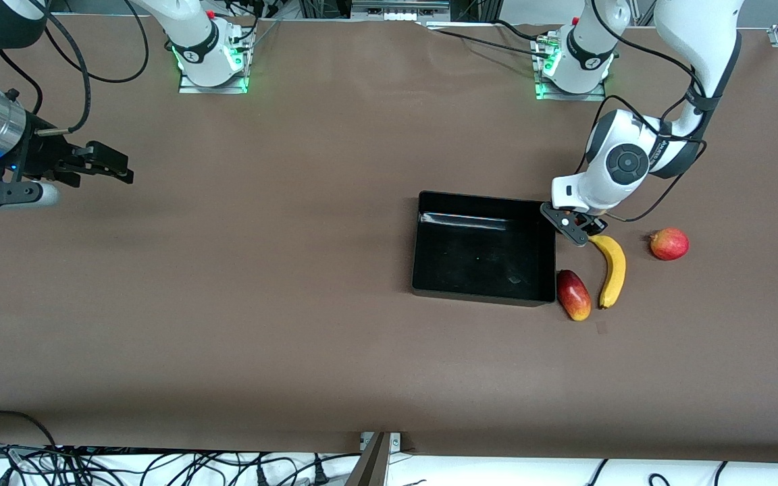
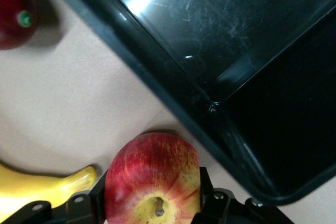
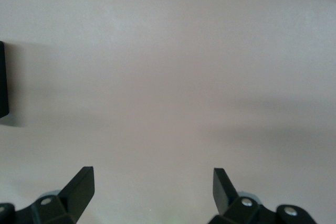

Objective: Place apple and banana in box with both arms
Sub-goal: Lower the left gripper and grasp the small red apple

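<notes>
Left gripper (image 1: 581, 231) closing on the apple (image 2: 152, 179) on the table beside the box (image 1: 429, 283) corner, touching the banana (image 1: 612, 270) tip; next, I judge, lift it into the box; right gripper (image 3: 152, 187) waits spread over bare table.

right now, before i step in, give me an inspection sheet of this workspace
surface: brown table, no spills seen
job's things: black box empty; apple on the table beside the box's corner; banana lying beside the apple
clutter: mango-like fruit against the box's wall; round red fruit toward the left arm's end
grippers: left pincer closing on the apple; right pincer open, waiting over bare table at the right arm's end
cables: black cables tangled below the table edge nearest the camera; more along both arms
surroundings: metal framing by the arm bases
</notes>
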